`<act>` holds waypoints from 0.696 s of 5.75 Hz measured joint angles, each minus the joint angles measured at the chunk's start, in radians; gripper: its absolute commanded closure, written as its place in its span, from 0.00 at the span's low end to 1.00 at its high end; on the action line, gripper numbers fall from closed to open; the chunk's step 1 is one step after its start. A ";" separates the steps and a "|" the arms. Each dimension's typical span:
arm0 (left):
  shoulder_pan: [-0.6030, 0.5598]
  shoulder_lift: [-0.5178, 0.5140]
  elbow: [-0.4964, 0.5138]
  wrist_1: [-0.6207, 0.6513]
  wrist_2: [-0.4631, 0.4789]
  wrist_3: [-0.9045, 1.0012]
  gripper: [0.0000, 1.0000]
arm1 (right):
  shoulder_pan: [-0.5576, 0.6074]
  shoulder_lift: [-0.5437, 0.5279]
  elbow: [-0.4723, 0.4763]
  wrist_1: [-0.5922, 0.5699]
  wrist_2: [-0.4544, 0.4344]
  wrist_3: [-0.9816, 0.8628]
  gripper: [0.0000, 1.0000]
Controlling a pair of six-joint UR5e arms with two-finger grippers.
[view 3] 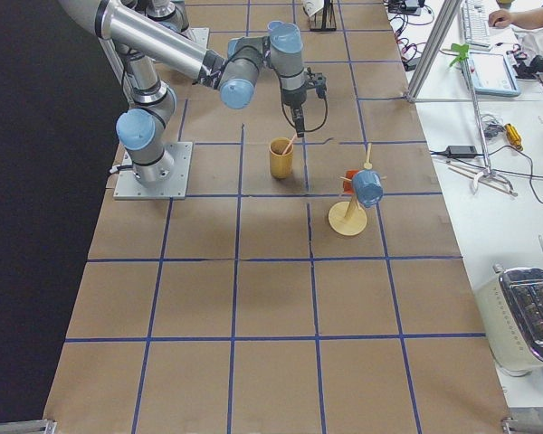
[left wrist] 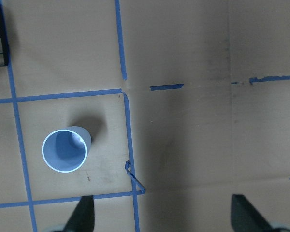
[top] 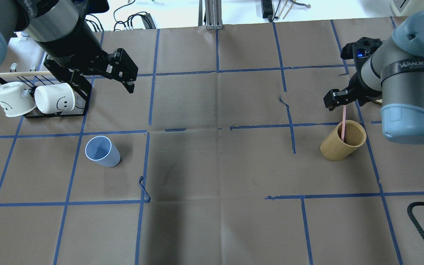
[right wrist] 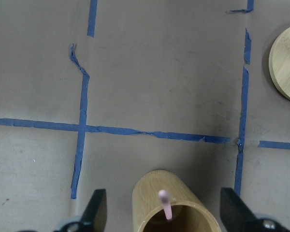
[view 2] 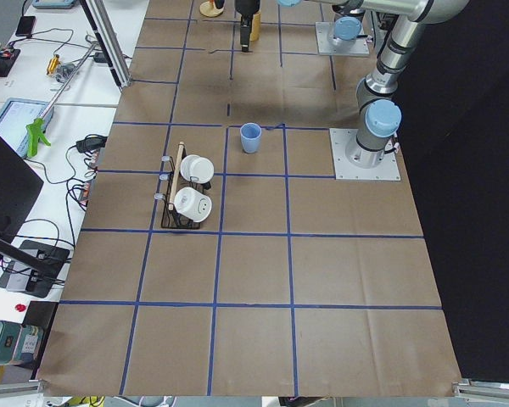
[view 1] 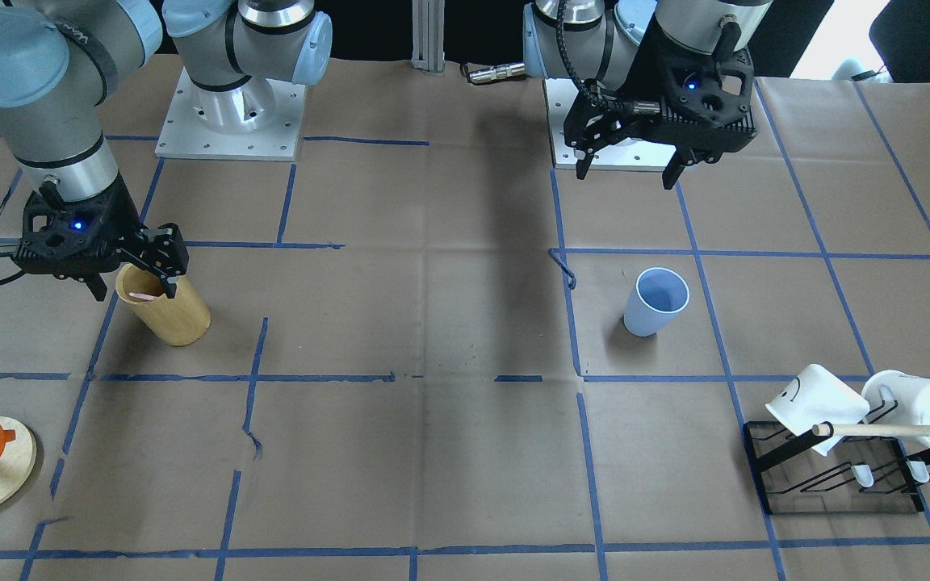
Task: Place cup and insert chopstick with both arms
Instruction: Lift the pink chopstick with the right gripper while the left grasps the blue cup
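Blue cup [left wrist: 65,151] stands upright toward the table's left end, well off every edge. Left gripper [left wrist: 162,198] is spread, empty, above it. Right gripper [right wrist: 163,191], jaws apart, straddles the pink chopstick [right wrist: 165,207] leaning in the bamboo holder [right wrist: 176,184]. Risk: lateral withdrawal may snag it and topple the holder.

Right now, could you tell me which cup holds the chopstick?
The tan wooden cup below the right gripper; the pink chopstick leans inside. The blue cup is empty.
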 measured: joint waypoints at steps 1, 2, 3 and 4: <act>0.060 0.000 -0.031 -0.002 0.003 0.023 0.01 | 0.000 0.000 0.000 -0.006 0.000 -0.002 0.77; 0.125 0.001 -0.097 0.004 0.005 0.102 0.01 | 0.000 0.000 -0.001 -0.018 0.000 -0.003 0.83; 0.165 -0.002 -0.185 0.057 0.013 0.186 0.01 | 0.000 0.000 -0.001 -0.037 0.001 -0.004 0.91; 0.188 -0.010 -0.290 0.172 0.024 0.220 0.01 | 0.000 0.000 -0.001 -0.048 0.006 -0.003 0.91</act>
